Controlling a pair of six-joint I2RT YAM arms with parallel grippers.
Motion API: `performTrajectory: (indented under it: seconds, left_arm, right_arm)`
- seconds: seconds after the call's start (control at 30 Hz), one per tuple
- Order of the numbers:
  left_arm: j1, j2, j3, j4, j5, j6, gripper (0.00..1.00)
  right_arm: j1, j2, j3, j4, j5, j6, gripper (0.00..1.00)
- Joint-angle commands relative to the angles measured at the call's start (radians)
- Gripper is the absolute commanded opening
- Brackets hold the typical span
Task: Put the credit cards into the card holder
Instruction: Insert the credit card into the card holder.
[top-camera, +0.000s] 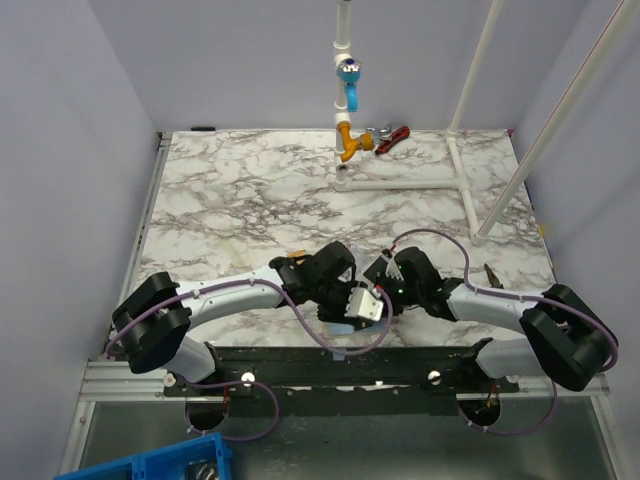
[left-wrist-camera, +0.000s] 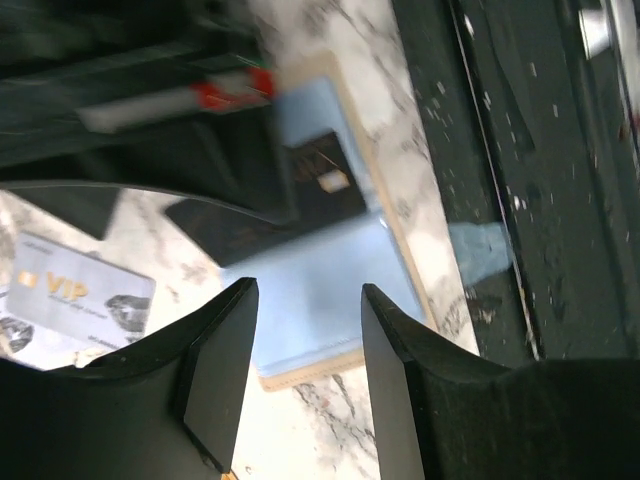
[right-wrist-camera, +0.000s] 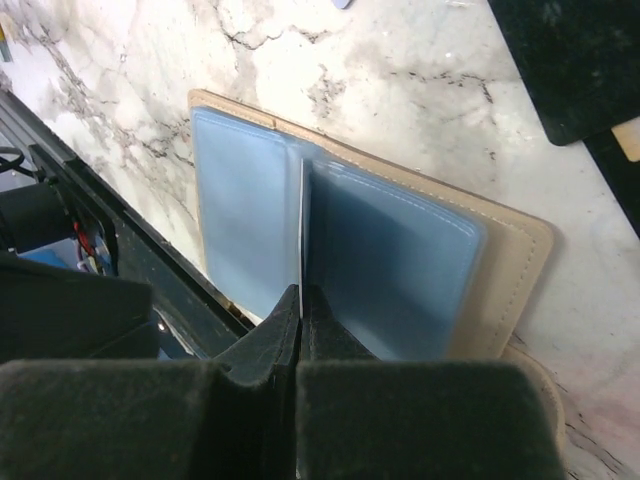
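A: What is being shown on the left?

B: A silver card (left-wrist-camera: 80, 295) marked VIP is lying flat on the marble table (left-wrist-camera: 300, 440). Beside it, the left gripper (left-wrist-camera: 305, 300) is being held spread, with nothing between its fingers, above the card holder (left-wrist-camera: 395, 265).

A: And the holder?

B: It is being displayed open, blue inside up, at the table's near edge. A black card (left-wrist-camera: 320, 180) is showing at its far side. The right gripper (right-wrist-camera: 300, 300) is being pressed together on a black card over the holder.
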Motion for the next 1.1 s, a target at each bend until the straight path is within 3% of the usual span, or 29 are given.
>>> performTrajectory:
  seconds: [0.0, 0.23, 0.53, 0.73, 1.07]
  left_arm:
    - [-0.062, -0.018, -0.073, -0.061, -0.159, 0.267, 0.47]
    - [-0.070, -0.042, -0.105, -0.051, -0.287, 0.399, 0.45]
    - [-0.119, 0.001, -0.192, 0.082, -0.388, 0.487, 0.40]
    - [-0.129, 0.016, -0.187, 0.047, -0.378, 0.521, 0.39]
    - [-0.133, 0.023, -0.180, -0.006, -0.351, 0.531, 0.33]
  right_arm:
    - [-0.004, -0.039, -0.042, 0.032, 0.085, 0.009, 0.01]
    - [-0.005, -0.095, -0.069, 0.008, 0.129, 0.031, 0.01]
    - [-0.009, -0.137, -0.076, -0.001, 0.133, 0.040, 0.01]
    - [-0.016, -0.183, -0.085, 0.028, 0.114, 0.048, 0.01]
    - [-0.019, -0.055, -0.093, 0.175, 0.058, 0.065, 0.01]
